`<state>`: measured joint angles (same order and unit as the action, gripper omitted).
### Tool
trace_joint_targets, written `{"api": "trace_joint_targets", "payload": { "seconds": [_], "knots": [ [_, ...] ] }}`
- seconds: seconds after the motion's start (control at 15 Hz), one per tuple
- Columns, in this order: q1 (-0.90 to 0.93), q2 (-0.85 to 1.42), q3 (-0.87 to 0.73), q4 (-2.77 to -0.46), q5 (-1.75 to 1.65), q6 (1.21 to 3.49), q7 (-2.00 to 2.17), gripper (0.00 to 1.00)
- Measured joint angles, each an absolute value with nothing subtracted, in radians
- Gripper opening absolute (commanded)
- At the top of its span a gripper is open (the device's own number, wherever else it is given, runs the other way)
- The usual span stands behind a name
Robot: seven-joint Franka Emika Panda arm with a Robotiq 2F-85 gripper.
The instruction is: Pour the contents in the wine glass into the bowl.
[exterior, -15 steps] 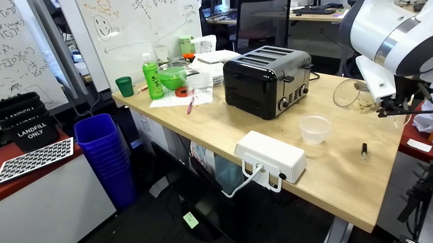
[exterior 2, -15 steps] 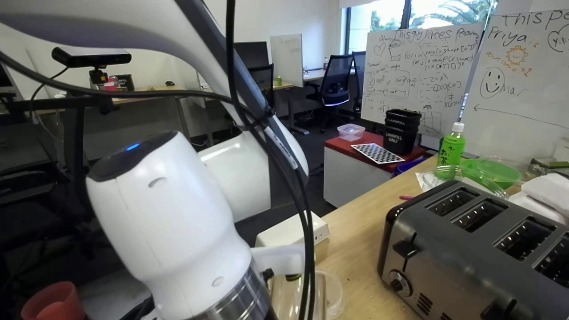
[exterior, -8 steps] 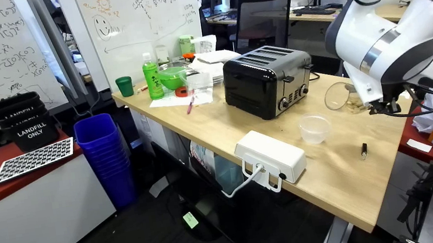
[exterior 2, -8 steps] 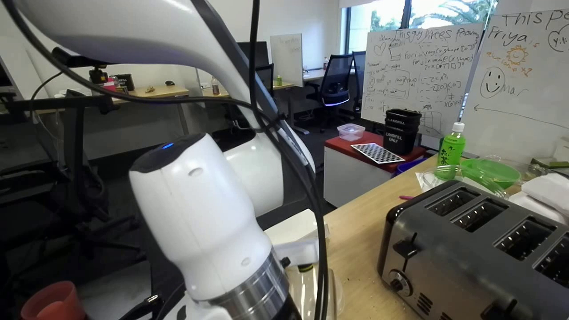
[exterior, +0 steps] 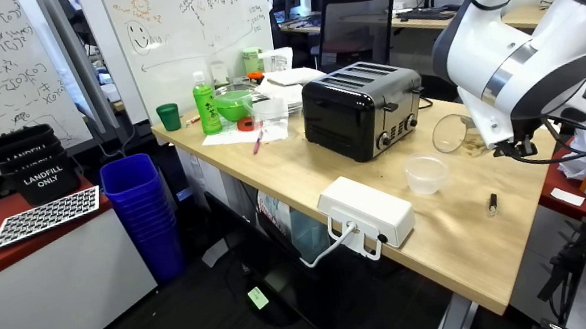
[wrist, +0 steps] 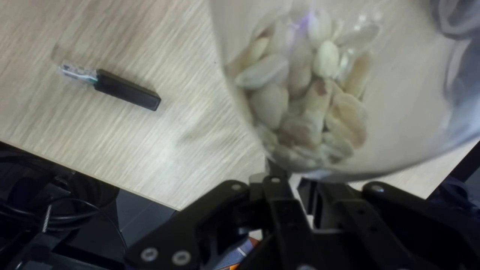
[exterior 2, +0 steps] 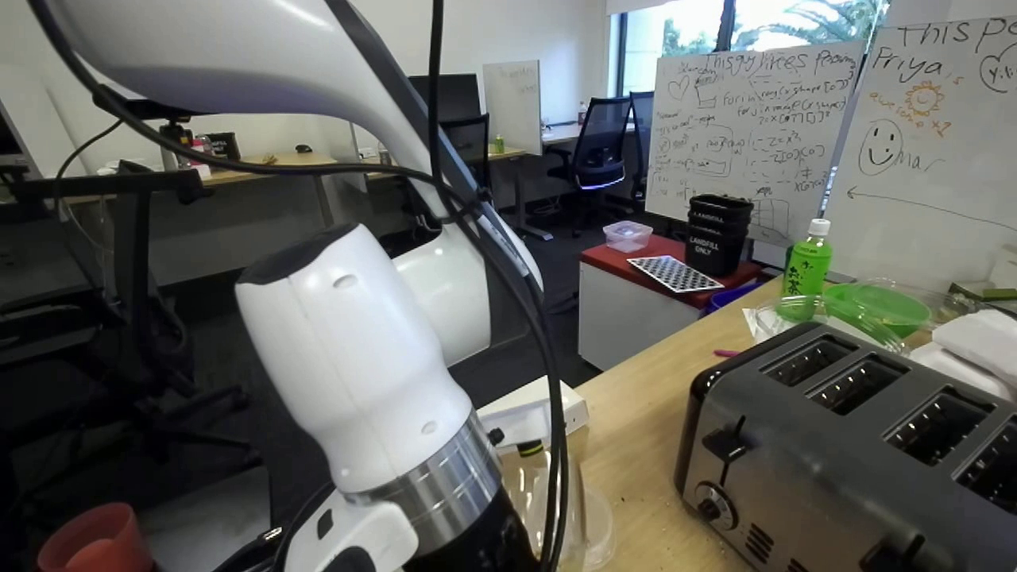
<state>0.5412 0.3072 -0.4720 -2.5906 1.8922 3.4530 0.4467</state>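
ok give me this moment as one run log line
gripper: shut on wine glass | wine glass: tilted | inside: peanut-like pieces | bowl: upright on table | pour: not finished

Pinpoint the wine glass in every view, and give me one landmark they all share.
In an exterior view: wine glass right of centre, tilted, rim to the left, partly hidden.
In an exterior view: wine glass low, just right of centre, partly hidden.
In the wrist view: wine glass large at upper right, nut-like pieces inside.
Shared landmark: the wooden tabletop, visible in all three.
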Motion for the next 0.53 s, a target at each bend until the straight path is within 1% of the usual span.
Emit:
{"api": "trace_joint_targets", "payload": {
  "seconds": [0.53],
  "knots": [
    [0.543,0.307,-0.472,-2.591,1.903,3.453,0.439,0.14]
  ]
}}
